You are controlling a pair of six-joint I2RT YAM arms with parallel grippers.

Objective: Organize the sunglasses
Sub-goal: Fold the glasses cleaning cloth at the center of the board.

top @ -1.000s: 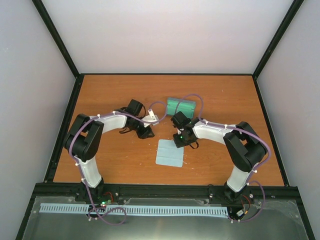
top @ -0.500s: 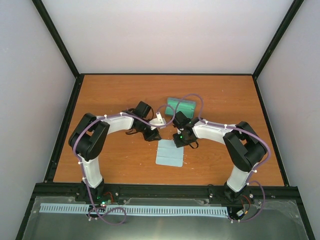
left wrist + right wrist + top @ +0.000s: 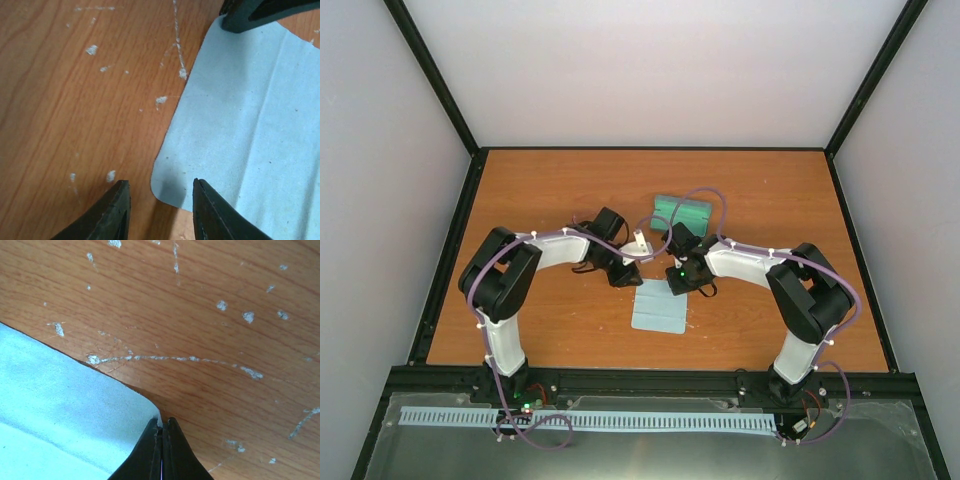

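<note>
The sunglasses are not visible in any view. The pale blue cloth (image 3: 660, 307) lies flat on the table in front of both grippers. My left gripper (image 3: 628, 278) is open and low over the cloth's far left corner; in the left wrist view (image 3: 161, 182) its jaws straddle that corner of the cloth (image 3: 250, 115) without touching it. My right gripper (image 3: 675, 285) is at the cloth's far right corner. In the right wrist view (image 3: 162, 421) it is shut on the tip of the cloth (image 3: 50, 405), which lifts slightly there.
A teal oblong case (image 3: 682, 212) lies closed just behind the two grippers. The right gripper's dark fingers (image 3: 265, 12) show at the top of the left wrist view. The wooden table (image 3: 540, 190) is scuffed with white marks and walled on three sides.
My left gripper has moved right and slightly nearer, from beside the case to the cloth's far left corner. The right arm, cloth and case have not moved.
</note>
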